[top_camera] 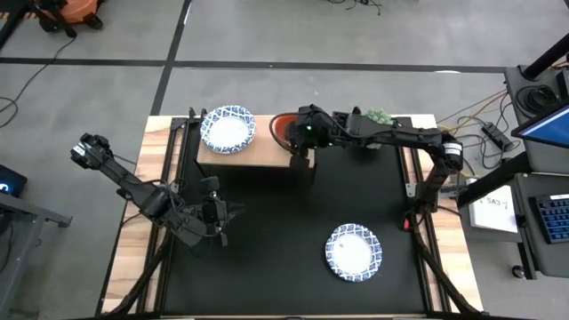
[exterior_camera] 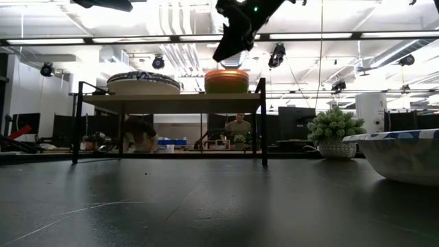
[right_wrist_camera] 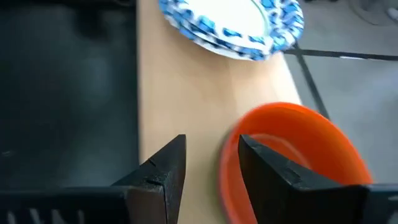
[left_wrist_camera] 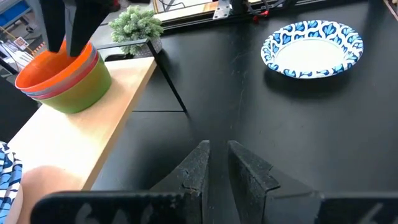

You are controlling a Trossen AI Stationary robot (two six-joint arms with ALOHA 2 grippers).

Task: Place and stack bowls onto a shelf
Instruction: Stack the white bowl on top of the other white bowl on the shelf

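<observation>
Now my right hand, spread, sits over the small-bowl stack at the shelf's right end; the last patterned bowl lies toward the surface's near-right (left hand, slightly open, roughly as near).

shelf at counter back | stack of wide bowls on shelf's left end | stack of small bowls on its right end | plant right of shelf | one wide bowl on counter, front right

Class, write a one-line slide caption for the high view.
Right gripper open over the stacked small bowls on the shelf; one patterned bowl remains on the table.
</observation>
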